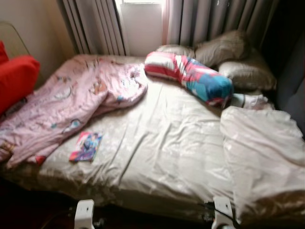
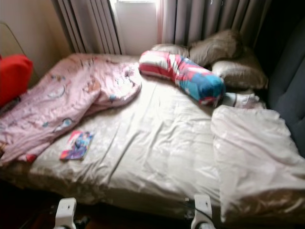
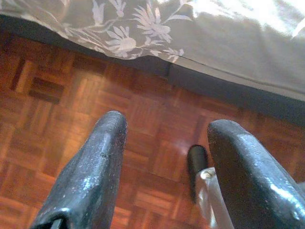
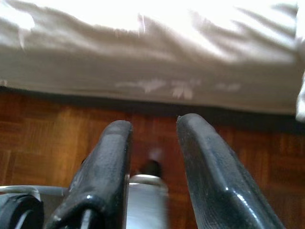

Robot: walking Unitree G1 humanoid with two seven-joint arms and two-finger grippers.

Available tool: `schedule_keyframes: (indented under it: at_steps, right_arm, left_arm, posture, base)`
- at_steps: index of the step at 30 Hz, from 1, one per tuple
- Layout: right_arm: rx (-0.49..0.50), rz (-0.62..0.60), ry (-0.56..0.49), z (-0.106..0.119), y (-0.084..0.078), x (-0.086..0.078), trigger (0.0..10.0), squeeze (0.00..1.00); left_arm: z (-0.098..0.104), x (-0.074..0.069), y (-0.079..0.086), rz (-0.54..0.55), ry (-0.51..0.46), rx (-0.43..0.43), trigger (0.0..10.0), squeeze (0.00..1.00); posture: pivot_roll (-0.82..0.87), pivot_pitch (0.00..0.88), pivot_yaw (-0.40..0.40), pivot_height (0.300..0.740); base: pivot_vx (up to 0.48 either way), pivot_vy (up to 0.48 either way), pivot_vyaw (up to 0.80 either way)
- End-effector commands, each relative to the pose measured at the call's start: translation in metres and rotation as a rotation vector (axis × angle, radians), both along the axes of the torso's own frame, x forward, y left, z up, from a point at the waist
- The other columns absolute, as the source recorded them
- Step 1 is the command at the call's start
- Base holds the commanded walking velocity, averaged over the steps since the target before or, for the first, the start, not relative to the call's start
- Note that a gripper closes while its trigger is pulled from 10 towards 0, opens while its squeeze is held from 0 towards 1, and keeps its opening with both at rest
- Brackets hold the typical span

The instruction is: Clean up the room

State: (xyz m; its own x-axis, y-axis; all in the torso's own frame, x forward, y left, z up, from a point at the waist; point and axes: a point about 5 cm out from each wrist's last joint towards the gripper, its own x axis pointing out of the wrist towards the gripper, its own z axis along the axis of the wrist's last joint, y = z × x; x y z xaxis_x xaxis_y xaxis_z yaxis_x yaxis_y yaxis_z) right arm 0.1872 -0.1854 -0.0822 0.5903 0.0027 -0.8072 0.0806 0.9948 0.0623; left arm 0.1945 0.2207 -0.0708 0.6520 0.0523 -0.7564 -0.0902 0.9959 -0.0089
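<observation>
L gripper [image 3: 164, 167] & R gripper [image 4: 152, 162]: glossy black fingers, silver arms.

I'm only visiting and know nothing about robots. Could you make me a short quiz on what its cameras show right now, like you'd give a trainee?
1. True or false: the small colourful flat book lies on the cream satin bedsheet.
2. What lies nearest the striped pink, red and blue bolster pillow? A. beige pillows B. red cushion C. the book
3. Fill in: both end effectors, left and right, hang over the ____ floor.

Key: 1 true; 2 A; 3 wooden parquet.
</observation>
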Motion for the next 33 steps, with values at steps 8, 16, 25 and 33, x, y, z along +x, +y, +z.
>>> schedule_keyframes:
  at_steps: [8, 16, 25, 33]
  right_arm:
    - [-0.003, -0.021, 0.01, -0.0008, -0.0032, -0.0021, 10.0, 0.0]
    - [-0.001, -0.021, 0.009, -0.0006, -0.003, -0.0016, 10.0, 0.0]
    - [-0.001, -0.024, 0.008, -0.0005, -0.0026, -0.0011, 10.0, 0.0]
    - [0.002, -0.025, 0.007, -0.0005, -0.0021, -0.0011, 10.0, 0.0]
  left_arm:
    - [-0.0014, -0.0005, -0.0042, -0.009, 0.01, -0.002, 10.0, 0.0]
    - [-0.0014, -0.0003, -0.0045, -0.005, 0.01, -0.003, 10.0, 0.0]
    - [-0.0012, 0.0, -0.0042, 0.0, 0.008, -0.003, 10.0, 0.0]
    - [-0.0012, -0.0002, -0.0037, 0.001, 0.008, -0.002, 10.0, 0.0]
  posture:
    - [-0.08, 0.0, 0.054, 0.74]
    - [-0.08, 0.0, 0.053, 0.74]
    - [-0.07, 0.0, 0.054, 0.74]
    - [-0.07, 0.0, 0.052, 0.74]
  base:
    - [0.0, 0.48, 0.0]
    - [0.0, 0.48, 0.0]
    - [0.0, 0.48, 0.0]
    - [0.0, 0.48, 0.0]
